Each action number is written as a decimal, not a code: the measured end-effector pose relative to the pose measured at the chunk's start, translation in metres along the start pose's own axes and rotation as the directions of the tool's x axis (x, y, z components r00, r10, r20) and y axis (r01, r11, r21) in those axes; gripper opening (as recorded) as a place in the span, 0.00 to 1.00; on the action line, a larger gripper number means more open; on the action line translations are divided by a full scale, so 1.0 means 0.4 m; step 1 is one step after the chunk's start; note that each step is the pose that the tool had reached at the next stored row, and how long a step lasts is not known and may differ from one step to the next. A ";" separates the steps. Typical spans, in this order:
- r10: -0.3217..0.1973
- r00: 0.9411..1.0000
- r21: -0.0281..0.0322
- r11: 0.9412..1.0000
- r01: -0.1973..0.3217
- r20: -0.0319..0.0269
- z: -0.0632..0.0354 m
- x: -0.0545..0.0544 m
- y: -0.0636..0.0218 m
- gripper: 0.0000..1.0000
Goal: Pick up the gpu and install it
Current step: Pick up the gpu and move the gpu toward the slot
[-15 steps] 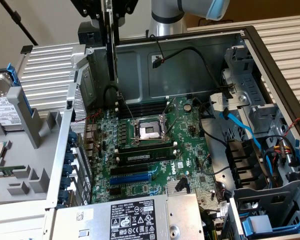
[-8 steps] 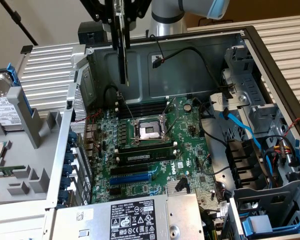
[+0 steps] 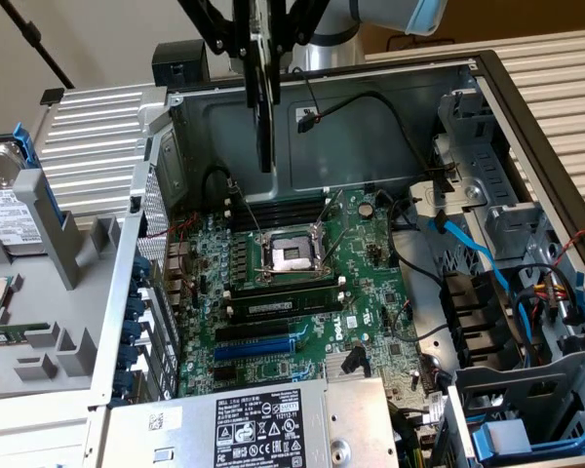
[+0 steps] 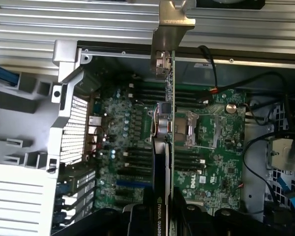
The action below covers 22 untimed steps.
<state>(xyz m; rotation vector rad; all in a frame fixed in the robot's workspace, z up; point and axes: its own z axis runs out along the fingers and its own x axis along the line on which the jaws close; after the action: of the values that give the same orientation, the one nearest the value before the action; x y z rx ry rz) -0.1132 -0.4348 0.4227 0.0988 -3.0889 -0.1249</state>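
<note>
I look into an open computer case (image 3: 487,73) lying on its side. My arm's gripper (image 3: 261,39) hangs over the far part of the case. Its jaws are partly closed and clamped on the gpu (image 3: 264,117). The card hangs on edge below the fingers as a narrow dark strip. Its lower end is in the air, clear of the boards below it.

In the wrist view I look along the gpu (image 4: 160,167) from the gripper (image 4: 162,219). The black cooler shroud and the thin green board edge sit side by side. The silver end bracket (image 4: 174,19) is at the end farthest from the fingers.

Below the card lies the large green motherboard (image 3: 366,292), flat on the floor of the case. The open processor socket (image 3: 291,255) is near its middle. Dark memory sticks (image 3: 278,297) sit just beside the socket, toward the near side. A blue expansion slot (image 3: 258,343) lies nearer again. The gpu is not seated in any slot. A grey power supply (image 3: 263,424) with a black label sits at the near edge. Blue cables (image 3: 468,239) run along the exterior view's right.
</note>
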 end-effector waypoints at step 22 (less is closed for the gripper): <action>0.004 0.999 0.034 0.999 -0.006 0.037 0.060 -0.021 -0.006 0.27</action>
<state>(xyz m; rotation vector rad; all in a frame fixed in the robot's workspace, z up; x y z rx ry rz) -0.1060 -0.4348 0.3983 0.0911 -3.1286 -0.0746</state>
